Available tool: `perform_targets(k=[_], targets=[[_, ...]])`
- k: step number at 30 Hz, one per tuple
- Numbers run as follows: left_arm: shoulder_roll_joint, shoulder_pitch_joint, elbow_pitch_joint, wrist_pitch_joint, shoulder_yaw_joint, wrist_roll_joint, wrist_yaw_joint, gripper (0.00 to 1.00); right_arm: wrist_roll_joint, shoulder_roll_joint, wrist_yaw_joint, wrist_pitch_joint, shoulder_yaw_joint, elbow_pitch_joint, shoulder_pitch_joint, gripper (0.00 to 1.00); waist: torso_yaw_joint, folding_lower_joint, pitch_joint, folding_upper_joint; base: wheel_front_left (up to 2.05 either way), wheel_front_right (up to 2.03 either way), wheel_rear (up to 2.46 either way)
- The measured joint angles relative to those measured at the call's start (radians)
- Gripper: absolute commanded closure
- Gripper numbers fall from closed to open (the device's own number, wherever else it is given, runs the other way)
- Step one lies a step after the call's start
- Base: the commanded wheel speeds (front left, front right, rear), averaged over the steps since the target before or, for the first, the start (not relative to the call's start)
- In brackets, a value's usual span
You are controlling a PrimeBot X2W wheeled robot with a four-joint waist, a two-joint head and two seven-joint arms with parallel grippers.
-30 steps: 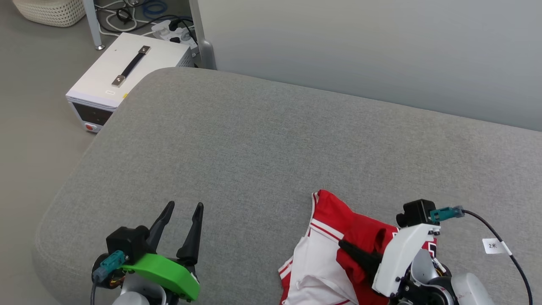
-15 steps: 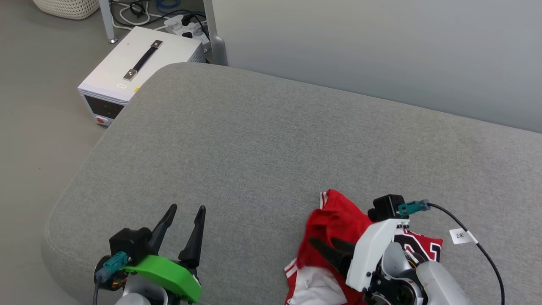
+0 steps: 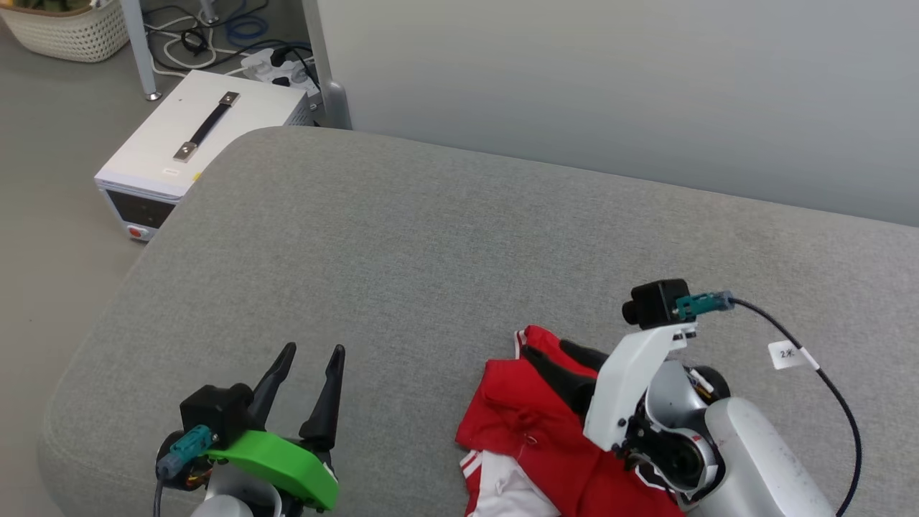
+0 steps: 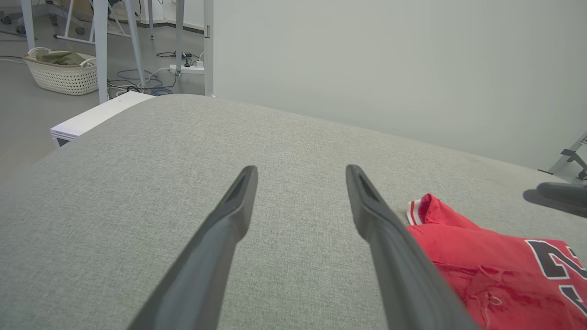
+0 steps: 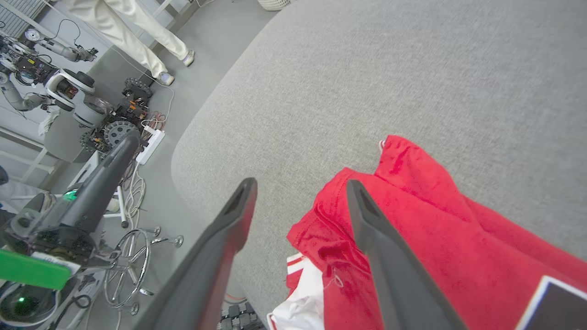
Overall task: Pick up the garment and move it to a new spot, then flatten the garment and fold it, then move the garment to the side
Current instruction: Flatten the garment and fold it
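The grey cushion (image 3: 431,237) lay mostly bare, and the garment (image 3: 531,424) sat folded at its near right edge, much where it had been a second earlier. Its lie had changed. The white sleeve had been spread wide on the left of the heap then, but a red panel had since been turned over it, and only a white corner (image 3: 502,488) showed at the near edge.

The right gripper (image 3: 546,348) had been pinched on a red fold a second before. Now its fingers stood apart just above the cloth, holding nothing. The left gripper (image 3: 314,347) had not stirred. It waited at the near left with its fingers spread and empty, well apart from the shirt.

I judged that the fold had ended with this release. The shirt was now folded, so moving it to the side looked to be the next step.
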Motion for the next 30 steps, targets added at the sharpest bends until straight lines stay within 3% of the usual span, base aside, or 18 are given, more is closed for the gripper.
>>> perform_targets(k=[3, 7, 12, 17, 23, 30], targets=[[-0.001, 0.0, -0.009, 0.0, 0.002, 0.0, 0.0, 0.0, -0.101, -0.026, 0.0, -0.021, -0.023, -0.057, -0.019, 0.0, -0.024, 0.0, -0.003, 0.0, 0.0, 0.0, 0.0], [-0.008, 0.0, -0.027, 0.0, 0.007, 0.0, 0.0, 0.0, -0.225, -0.149, 0.0, -0.112, -0.022, -0.138, -0.038, 0.0, -0.064, 0.0, -0.003, 0.0, 0.0, 0.0, 0.0], [-0.024, 0.0, -0.046, 0.0, 0.015, 0.0, 0.0, 0.0, -0.305, -0.266, 0.0, -0.236, -0.058, -0.18, -0.034, 0.0, -0.113, 0.0, -0.001, 0.0001, 0.0, 0.0, 0.0], [-0.032, 0.0, -0.064, 0.0, 0.031, 0.003, 0.0, 0.0, -0.357, -0.33, 0.0, -0.349, -0.12, -0.21, 0.014, 0.0, -0.161, 0.0, 0.002, 0.0, 0.0, 0.0, 0.0], [-0.045, 0.002, -0.085, 0.0, 0.045, 0.02, 0.0, 0.0, -0.379, -0.324, 0.0, -0.453, -0.245, -0.254, 0.127, 0.0, -0.212, 0.0, 0.009, 0.0, 0.0, 0.0, 0.0], [-0.061, 0.038, -0.16, 0.0, 0.073, 0.069, 0.0, 0.0, -0.419, -0.24, 0.0, -0.564, -0.328, -0.33, 0.263, 0.0, -0.246, 0.0, 0.021, 0.0001, 0.0, 0.0, 0.0]])
